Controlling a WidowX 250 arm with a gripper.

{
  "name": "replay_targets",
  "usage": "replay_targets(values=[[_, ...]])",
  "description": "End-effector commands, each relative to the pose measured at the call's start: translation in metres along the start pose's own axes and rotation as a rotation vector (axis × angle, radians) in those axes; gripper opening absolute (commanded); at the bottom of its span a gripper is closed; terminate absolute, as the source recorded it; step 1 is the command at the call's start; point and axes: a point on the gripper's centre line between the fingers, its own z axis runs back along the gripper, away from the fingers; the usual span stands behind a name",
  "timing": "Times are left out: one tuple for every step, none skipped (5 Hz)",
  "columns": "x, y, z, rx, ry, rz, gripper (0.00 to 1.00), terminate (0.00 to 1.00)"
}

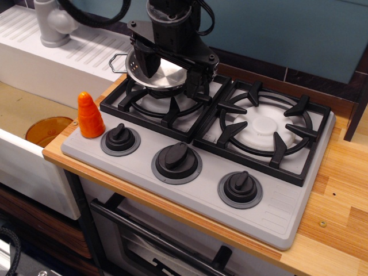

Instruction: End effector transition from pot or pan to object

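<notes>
Grey toy stove [287, 218] under me; my gripper [172, 66] hung at the steel bowl [156, 73], fingers apart, empty. I judged: rise clear, swing toward eight o'clock, carrot [89, 115].

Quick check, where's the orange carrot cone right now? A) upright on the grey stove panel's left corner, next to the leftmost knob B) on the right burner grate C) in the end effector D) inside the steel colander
A: the orange cone stands upright on the grey stove panel beside the leftmost knob, apart from the end effector over the steel colander.
</notes>
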Motion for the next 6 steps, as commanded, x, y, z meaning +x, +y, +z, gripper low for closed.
replay_targets(values=[[0.0,0.0,0.0,0.0,0.0,0.0,1.0,0.0],[0.0,0.025,0.013,-0.001,0.024,-0.038,1.0,0.0],[0.008,0.038,0.027,-0.031,0.054,-0.034,1.0,0.0],[0.015,0.059,0.046,-0.025,0.097,-0.072,1.0,0.0],[0.016,0.076,0.054,0.01,0.101,-0.109,1.0,0.0],[0.01,0.093,0.051,0.022,0.076,-0.141,1.0,0.0]])
